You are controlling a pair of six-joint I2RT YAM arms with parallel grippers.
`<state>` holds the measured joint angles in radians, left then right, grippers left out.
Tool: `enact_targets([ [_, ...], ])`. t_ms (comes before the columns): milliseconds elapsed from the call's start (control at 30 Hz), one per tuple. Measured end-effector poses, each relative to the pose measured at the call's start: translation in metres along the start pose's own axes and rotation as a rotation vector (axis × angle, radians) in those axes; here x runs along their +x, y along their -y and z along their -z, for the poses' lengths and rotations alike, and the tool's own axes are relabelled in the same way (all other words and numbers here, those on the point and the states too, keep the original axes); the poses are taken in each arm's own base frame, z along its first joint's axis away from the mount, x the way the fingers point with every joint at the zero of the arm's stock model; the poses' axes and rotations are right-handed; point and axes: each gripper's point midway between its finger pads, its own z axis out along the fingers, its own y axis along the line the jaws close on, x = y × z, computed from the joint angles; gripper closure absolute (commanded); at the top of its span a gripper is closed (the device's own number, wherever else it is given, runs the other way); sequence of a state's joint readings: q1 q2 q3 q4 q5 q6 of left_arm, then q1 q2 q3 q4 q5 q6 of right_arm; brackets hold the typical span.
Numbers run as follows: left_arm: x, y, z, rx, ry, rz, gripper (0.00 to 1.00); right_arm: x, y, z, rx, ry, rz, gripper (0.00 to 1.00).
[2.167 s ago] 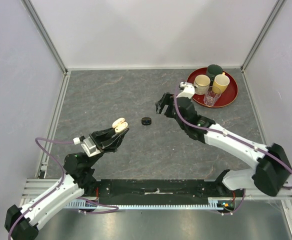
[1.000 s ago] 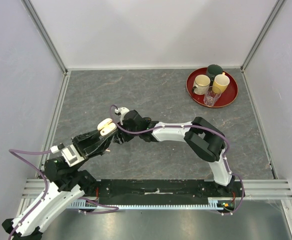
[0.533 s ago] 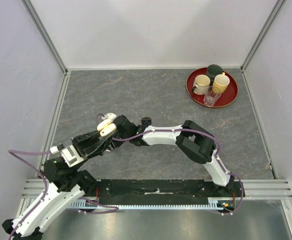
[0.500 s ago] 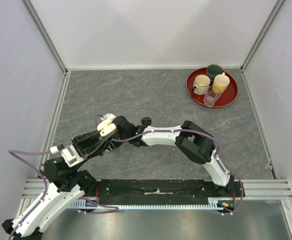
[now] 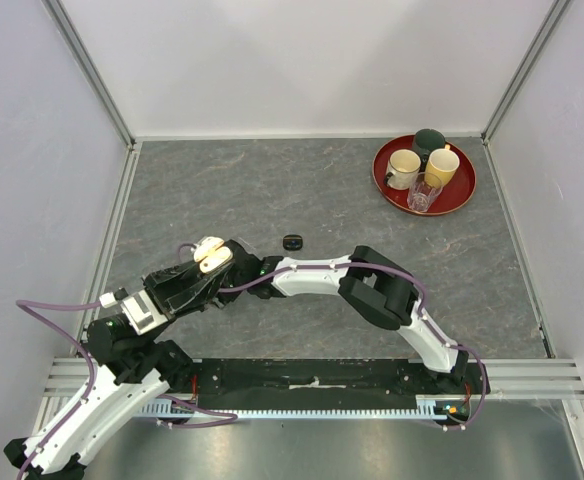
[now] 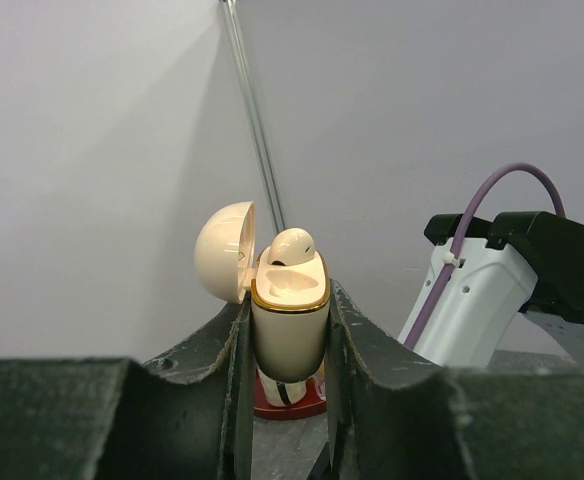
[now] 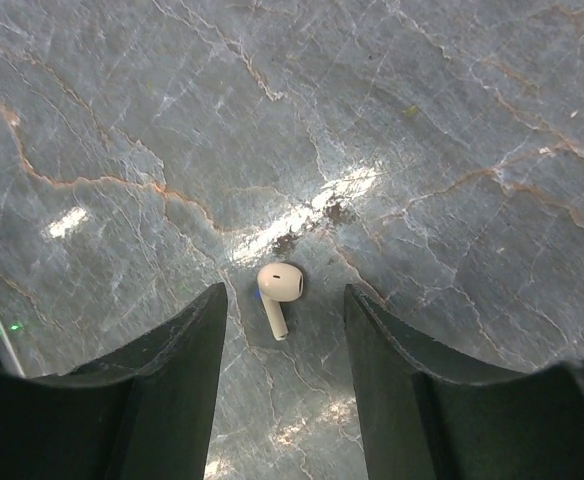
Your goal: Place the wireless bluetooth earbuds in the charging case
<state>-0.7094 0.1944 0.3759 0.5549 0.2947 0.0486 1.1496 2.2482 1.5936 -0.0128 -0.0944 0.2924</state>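
My left gripper (image 6: 287,305) is shut on the cream charging case (image 6: 289,330) and holds it upright. The case's lid (image 6: 222,252) is swung open to the left, and one cream earbud (image 6: 292,245) sits in a slot. From the top view the case (image 5: 210,253) shows at the left arm's tip. My right gripper (image 7: 284,295) hangs open just above the table, fingers on either side of a second cream earbud (image 7: 277,288) that lies flat, touching neither finger. From above, the right gripper (image 5: 237,262) is tucked right beside the case.
A small black item (image 5: 292,242) lies on the grey table right of the grippers, too small to identify. A red tray (image 5: 460,190) with cups and a glass stands at the back right. The right arm's white link (image 6: 472,300) passes close to the case.
The right arm has swung further left and lower, ending beside the left gripper over the loose earbud, with its jaws much narrower. The left arm and case have moved higher.
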Motion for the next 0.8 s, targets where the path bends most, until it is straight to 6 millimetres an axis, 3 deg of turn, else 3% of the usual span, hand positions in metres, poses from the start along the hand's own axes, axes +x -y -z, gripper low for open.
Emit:
enact_targets([
  [800,0.0015,-0.0003,-0.0007,-0.001,0.006,-0.001,0.98,0.003,-0.0021,-0.0091,0.072,-0.021,0.071,0.59],
])
